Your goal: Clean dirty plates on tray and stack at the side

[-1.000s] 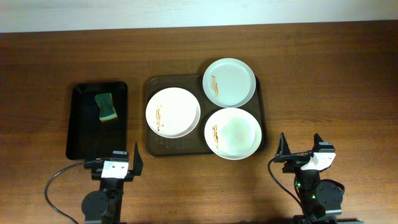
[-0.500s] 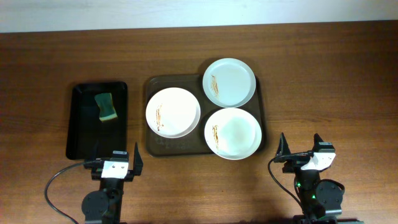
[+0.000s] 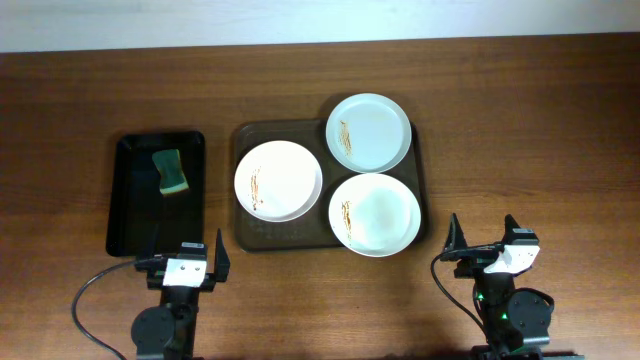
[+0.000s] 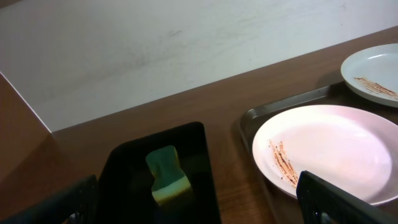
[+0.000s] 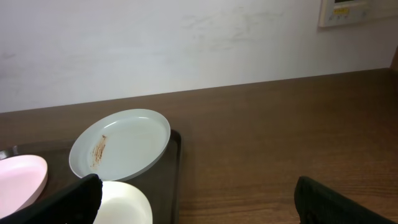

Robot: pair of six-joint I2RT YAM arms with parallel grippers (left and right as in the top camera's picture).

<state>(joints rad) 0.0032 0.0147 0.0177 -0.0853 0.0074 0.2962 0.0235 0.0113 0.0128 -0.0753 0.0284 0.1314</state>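
Note:
Three white plates lie on the brown tray (image 3: 254, 236): the left plate (image 3: 279, 181), the far plate (image 3: 368, 132) and the near right plate (image 3: 374, 214). Each has brown-orange smears near its left edge. My left gripper (image 3: 186, 253) is open and empty at the table's front, near the black tray. My right gripper (image 3: 487, 240) is open and empty to the right of the brown tray. The left wrist view shows the left plate (image 4: 326, 152) and far plate (image 4: 373, 69). The right wrist view shows the far plate (image 5: 121, 151).
A narrow black tray (image 3: 128, 215) stands left of the brown tray and holds a green and yellow sponge (image 3: 171, 172), also seen in the left wrist view (image 4: 168, 175). A pale wall lies behind the table's far edge.

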